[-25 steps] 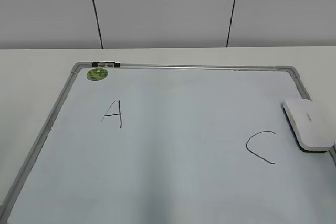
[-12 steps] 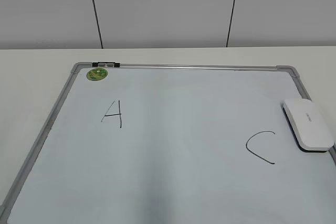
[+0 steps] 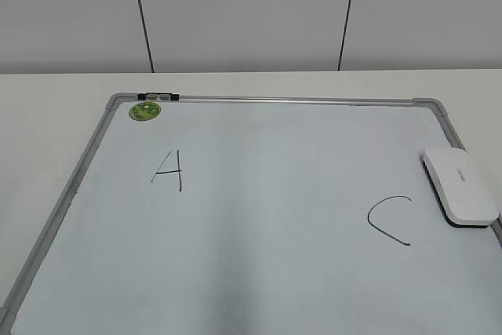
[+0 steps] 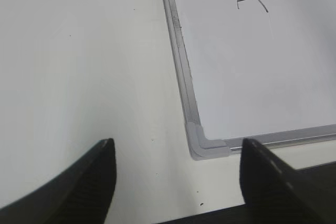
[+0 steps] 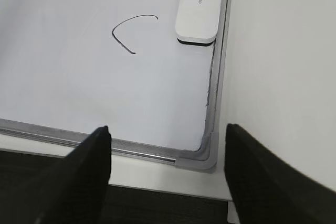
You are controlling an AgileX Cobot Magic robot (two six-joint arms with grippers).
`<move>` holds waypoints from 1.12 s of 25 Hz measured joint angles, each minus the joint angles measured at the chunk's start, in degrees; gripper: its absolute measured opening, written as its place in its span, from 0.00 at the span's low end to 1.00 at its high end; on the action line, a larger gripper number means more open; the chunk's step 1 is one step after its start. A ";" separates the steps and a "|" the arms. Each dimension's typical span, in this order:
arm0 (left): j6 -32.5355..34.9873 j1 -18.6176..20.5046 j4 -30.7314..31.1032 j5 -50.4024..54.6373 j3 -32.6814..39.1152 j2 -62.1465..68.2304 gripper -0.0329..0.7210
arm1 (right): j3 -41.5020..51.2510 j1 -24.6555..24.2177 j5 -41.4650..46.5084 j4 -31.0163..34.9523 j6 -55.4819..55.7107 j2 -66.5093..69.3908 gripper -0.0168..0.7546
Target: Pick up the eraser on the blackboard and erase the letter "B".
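Table: pale, plain top (image 3: 47, 115) running under and past the whiteboard on the left, right and far sides; a grey panelled wall stands behind.
Whiteboard: lies flat, grey frame (image 3: 274, 100) with rounded corners; its near edge is cut off in the exterior view.
Letters: a black "A" (image 3: 169, 170) on the left half, a black "C" (image 3: 390, 220) on the right half; the wide middle between them is bare, and no "B" shows there.
Eraser: white block (image 3: 460, 187) lying flat on the board, right against the right frame rail, just beyond the "C" and apart from it.
Magnet: small round green disc (image 3: 145, 111) in the far left corner, beside a dark clip (image 3: 158, 96) on the frame.
Left gripper: (image 4: 176, 153) fingers spread wide, holding nothing, over the board's near left corner.
Right gripper: (image 5: 167, 140) fingers spread wide, holding nothing, over the near right corner, well short of the eraser.
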 joint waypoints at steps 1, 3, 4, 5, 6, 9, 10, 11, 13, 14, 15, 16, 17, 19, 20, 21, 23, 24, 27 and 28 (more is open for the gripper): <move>0.00 0.00 0.04 0.00 0.00 0.00 0.75 | 0.00 0.00 -0.26 0.00 0.00 0.00 0.67; 0.06 0.00 0.14 0.00 0.00 0.00 0.75 | 0.00 0.00 -0.38 0.00 0.00 0.00 0.67; 0.06 0.00 0.14 0.00 0.00 0.00 0.74 | 0.00 0.00 -0.38 0.14 0.00 0.00 0.67; 0.06 0.00 0.14 0.00 0.00 0.00 0.74 | 0.00 0.00 -0.48 0.14 0.00 0.00 0.67; 0.14 0.00 0.14 0.00 0.00 0.00 0.74 | 0.00 0.00 -0.48 0.14 0.00 0.00 0.67; 0.14 0.00 0.14 0.00 0.00 0.00 0.74 | 0.00 0.00 -0.61 0.27 0.00 0.00 0.67; 0.14 0.00 0.14 0.00 0.00 0.00 0.74 | 0.00 0.00 -0.62 0.27 0.00 0.00 0.67; 0.14 0.00 0.14 0.00 0.00 0.00 0.74 | 0.00 0.00 -0.62 0.27 0.00 0.00 0.67; 0.14 0.00 0.14 0.00 0.00 0.00 0.74 | 0.00 0.00 -0.62 0.27 0.00 0.00 0.67; 0.14 0.00 0.14 0.00 0.00 0.00 0.74 | 0.00 0.00 -0.62 0.27 0.00 0.00 0.67; 0.14 0.00 0.14 0.00 0.00 0.00 0.73 | 0.00 0.00 -0.72 0.27 0.00 0.00 0.67; 0.14 0.00 0.14 0.00 0.00 -0.14 0.73 | 0.00 0.00 -0.72 0.27 0.00 0.00 0.67; 0.14 0.00 0.14 0.00 0.00 -0.68 0.73 | 0.00 0.00 -0.72 0.27 0.00 -0.09 0.67; 0.14 0.00 0.14 0.00 0.09 -2.41 0.73 | 0.00 0.00 -0.83 0.27 0.00 -0.36 0.67; 0.14 0.29 0.14 0.00 0.09 -3.22 0.73 | 0.00 -0.11 -0.83 0.27 0.00 -0.76 0.67; 0.14 0.80 0.14 0.00 0.09 -3.84 0.73 | 0.00 -0.54 -0.83 0.27 0.00 -1.08 0.67; 0.14 2.16 0.14 0.00 0.09 -4.70 0.73 | 0.00 -2.42 -0.83 0.27 0.00 -2.23 0.67; 0.14 3.12 0.14 0.00 0.09 -5.22 0.73 | 0.00 -3.63 -0.83 0.27 0.00 -2.81 0.67; 0.14 6.53 0.14 0.00 0.09 -6.87 0.73 | 0.00 -6.67 -0.83 0.27 0.00 -5.23 0.67; 0.14 7.80 0.14 0.00 0.09 -7.37 0.73 | 0.00 -7.45 -0.83 0.27 0.00 -5.52 0.67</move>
